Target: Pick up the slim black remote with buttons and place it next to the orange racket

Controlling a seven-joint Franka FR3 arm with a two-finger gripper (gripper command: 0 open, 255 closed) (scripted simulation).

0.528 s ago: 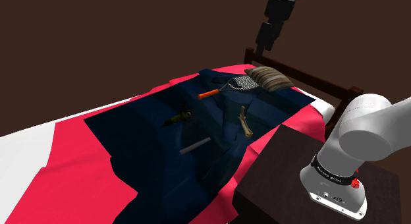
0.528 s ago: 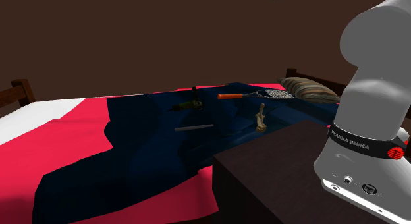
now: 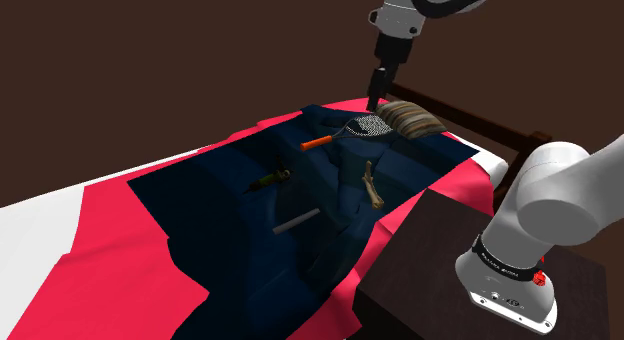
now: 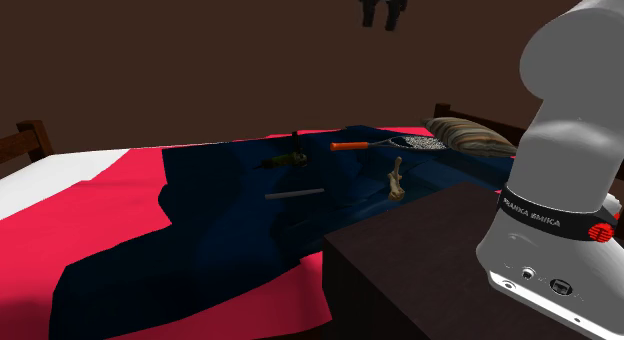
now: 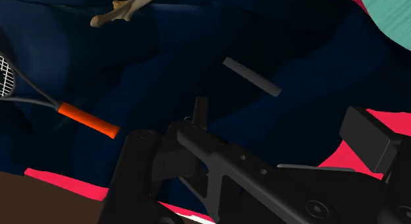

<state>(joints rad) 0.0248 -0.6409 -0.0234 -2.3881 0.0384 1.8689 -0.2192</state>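
"FRANKA EMIKA" on the arm's black band (image 4: 546, 217)

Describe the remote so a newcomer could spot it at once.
On the red-sheeted bed, find the dark blue blanket. The remote lies near its middle. It is a slim, plain grey bar, unlike the orange-handled racket and the knobbly pale bone.

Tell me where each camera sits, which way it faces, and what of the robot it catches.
Shoulder view: beside and behind the stand, looking down across the bed; arm base at lower right, claw hanging above the bed.
Second exterior view: low beside the stand, facing across the bed, with the pillow off to the right; arm base at right, claw at the top edge.
Wrist view: on the hand, looking down at the blue blanket; black claw parts along the bottom.
Shared: all three show the grey remote and racket.
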